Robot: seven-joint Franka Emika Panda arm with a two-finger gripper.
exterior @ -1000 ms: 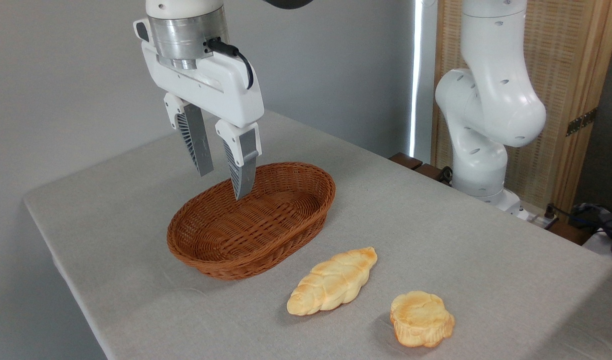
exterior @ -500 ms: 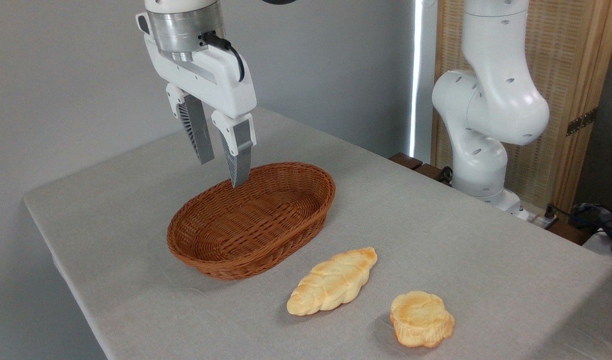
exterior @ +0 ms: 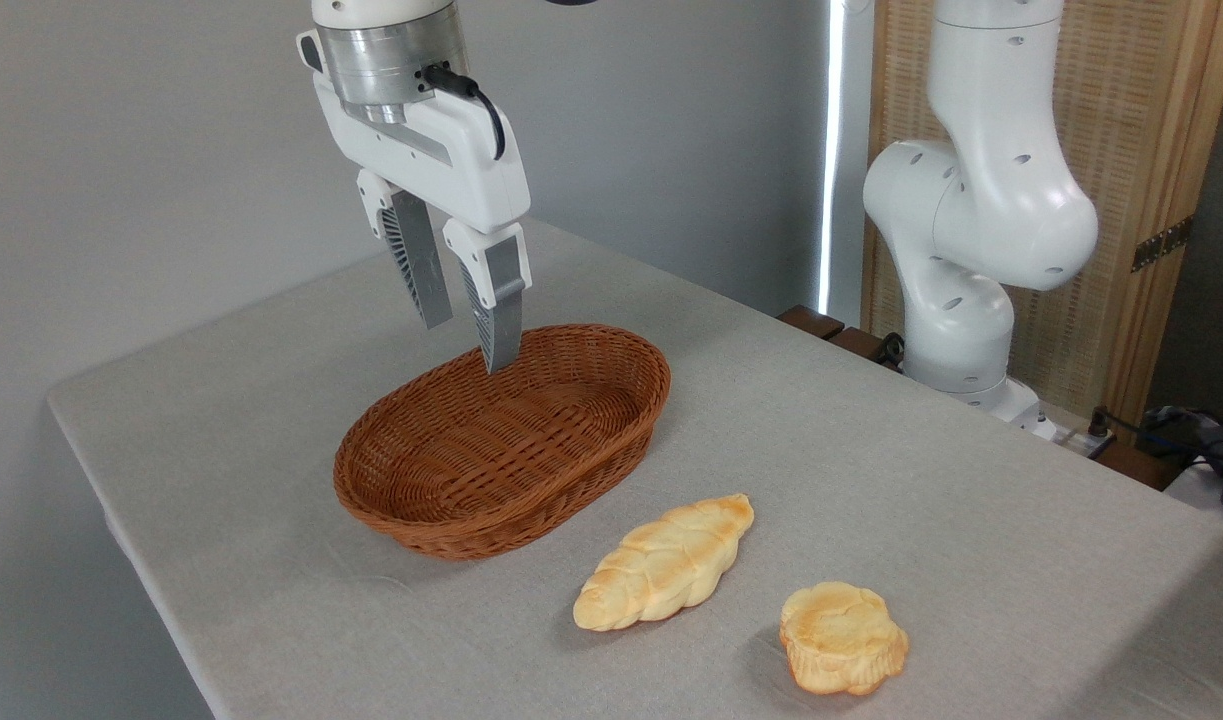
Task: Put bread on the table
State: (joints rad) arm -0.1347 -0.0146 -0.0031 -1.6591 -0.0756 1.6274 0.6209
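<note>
the bread (exterior: 843, 638) is seen lying on the worktop (exterior: 871, 460), at four o'clock from the basket (exterior: 501, 440). the fingers (exterior: 496, 300) are held apart, empty, above the basket's rear rim.

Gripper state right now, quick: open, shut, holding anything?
Gripper: open and empty, hanging over the far end of the basket; the bread lies on the table.

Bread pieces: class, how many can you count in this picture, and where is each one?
2. The braided loaf lies on the table in front of the basket; the round bun sits to its right. None is hidden in the basket.
</note>
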